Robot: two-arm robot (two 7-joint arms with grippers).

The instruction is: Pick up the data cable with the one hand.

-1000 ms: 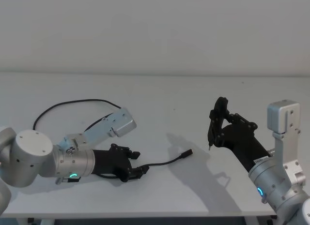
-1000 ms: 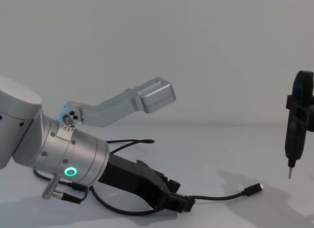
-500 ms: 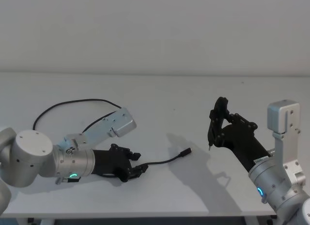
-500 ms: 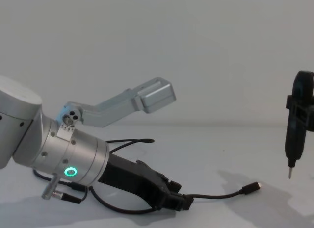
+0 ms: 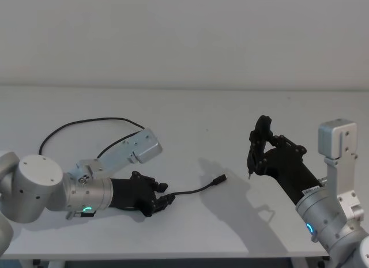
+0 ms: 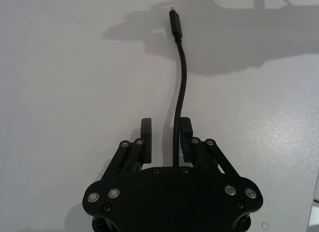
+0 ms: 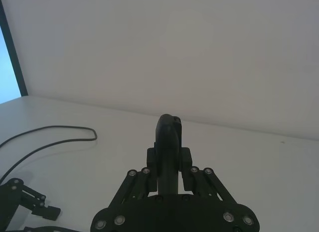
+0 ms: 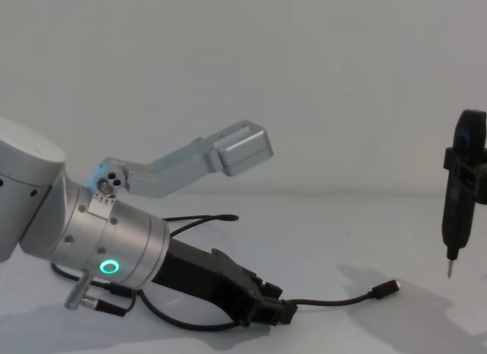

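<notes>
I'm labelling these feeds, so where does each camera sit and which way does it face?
Head: high up, looking down at the table; both arms, data cable.
Chest: low, looking across; left hand, tool.
Left wrist: behind left hand, along the cable.
Right wrist: behind right hand gripping tool.
All four share the cable.

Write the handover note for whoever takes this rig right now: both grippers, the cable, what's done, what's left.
Left gripper: low over the table, fingers open, with the data cable running between them, close against one finger and not clamped.
Right gripper: raised on the right side, shut on a slim dark tool, away from the cable.
Cable: lies on the table, with its plug out ahead of the left gripper and the rest looping back behind the left arm.
Done: left gripper set around the cable.
Left: close on the cable and lift it.
</notes>
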